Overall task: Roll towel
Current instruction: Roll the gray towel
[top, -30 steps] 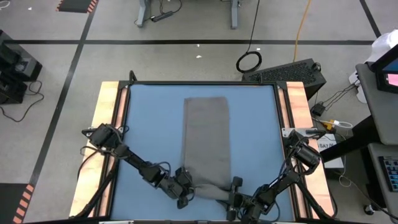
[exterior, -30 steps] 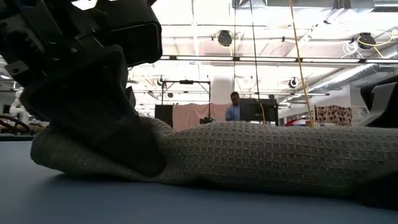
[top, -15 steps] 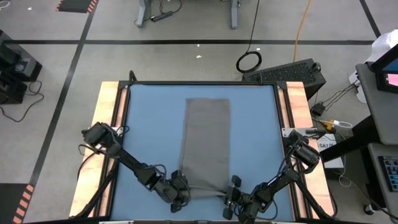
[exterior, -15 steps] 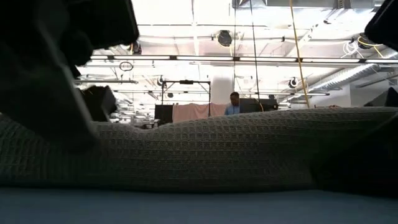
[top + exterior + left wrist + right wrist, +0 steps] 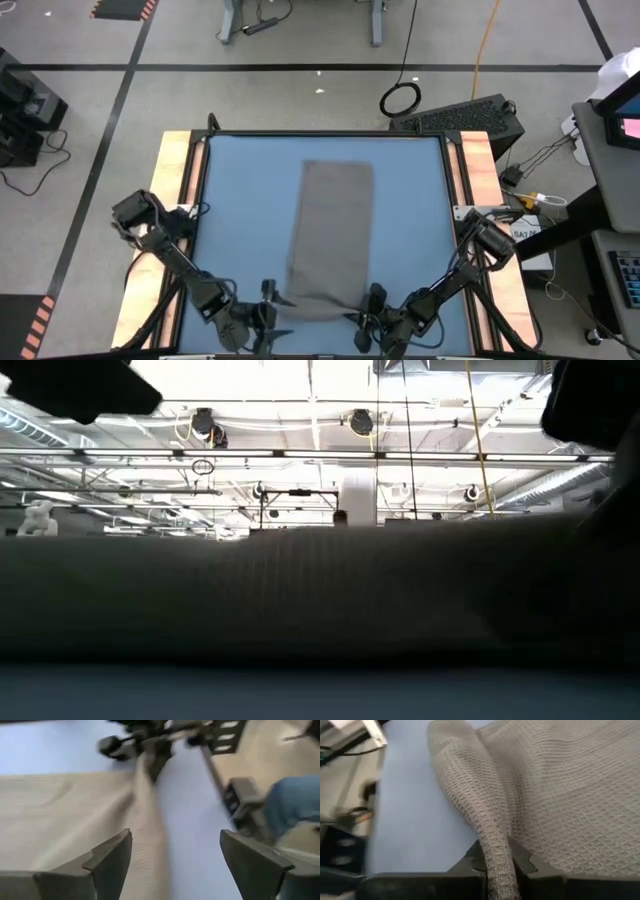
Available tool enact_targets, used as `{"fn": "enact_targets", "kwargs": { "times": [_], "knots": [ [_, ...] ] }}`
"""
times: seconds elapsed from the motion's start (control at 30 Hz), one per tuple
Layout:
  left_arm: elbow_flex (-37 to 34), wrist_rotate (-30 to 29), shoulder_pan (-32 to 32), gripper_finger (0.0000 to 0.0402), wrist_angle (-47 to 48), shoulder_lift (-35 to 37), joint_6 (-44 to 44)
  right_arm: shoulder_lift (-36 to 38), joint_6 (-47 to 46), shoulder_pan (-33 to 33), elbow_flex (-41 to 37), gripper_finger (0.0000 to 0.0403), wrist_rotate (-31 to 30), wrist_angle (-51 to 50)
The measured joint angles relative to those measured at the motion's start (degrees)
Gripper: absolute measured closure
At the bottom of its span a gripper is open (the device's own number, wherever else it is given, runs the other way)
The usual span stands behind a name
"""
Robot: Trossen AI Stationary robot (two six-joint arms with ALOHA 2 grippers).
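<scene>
The grey towel lies as a long strip down the middle of the blue tabletop, its near end bunched into a ridge. In the low view the towel fills the width close to the camera. My right gripper is shut on the towel's near right corner. My left gripper stands open just left of the near left corner, touching nothing. In the left wrist view its fingers stand wide apart above the cloth. My right gripper pinches a raised fold of the towel at its near right corner between its two fingers. More than one layer is gathered there. The fingers slant down from the table's near right. The ridge runs away from them along the near edge, and the rest lies on the table.
Wooden rails border the blue top on both sides. A black case and a coiled cable lie beyond the far right corner. Bare blue surface stretches on either side of the towel.
My left gripper has opened, let go of the towel's near left corner, and drawn back up and toward the table's left near corner. My right gripper has shut on the near right corner. The towel's near end has sunk into a low ridge.
</scene>
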State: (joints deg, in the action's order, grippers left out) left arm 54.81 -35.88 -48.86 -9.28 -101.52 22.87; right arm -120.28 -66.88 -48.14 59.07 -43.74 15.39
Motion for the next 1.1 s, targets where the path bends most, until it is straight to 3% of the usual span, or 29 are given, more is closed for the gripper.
{"fn": "enact_targets", "kwargs": {
  "times": [0.17,0.5,1.1],
  "knots": [
    [0.0,-6.5,-1.4,0.0095,-1.0,-2.2,-0.9,2.3,-2.9,0.8,0.1,0.0385,4.0,1.2],
    [0.0,-6.4,-1.2,0.0095,-16.0,-9.5,-8.2,2.4,-7.9,3.3,0.1,0.0385,5.7,2.2],
    [0.0,-11.2,-0.2,0.0095,-13.3,-17.0,-5.4,2.5,-7.7,4.3,0.2,0.0385,8.0,6.3]
  ]
}}
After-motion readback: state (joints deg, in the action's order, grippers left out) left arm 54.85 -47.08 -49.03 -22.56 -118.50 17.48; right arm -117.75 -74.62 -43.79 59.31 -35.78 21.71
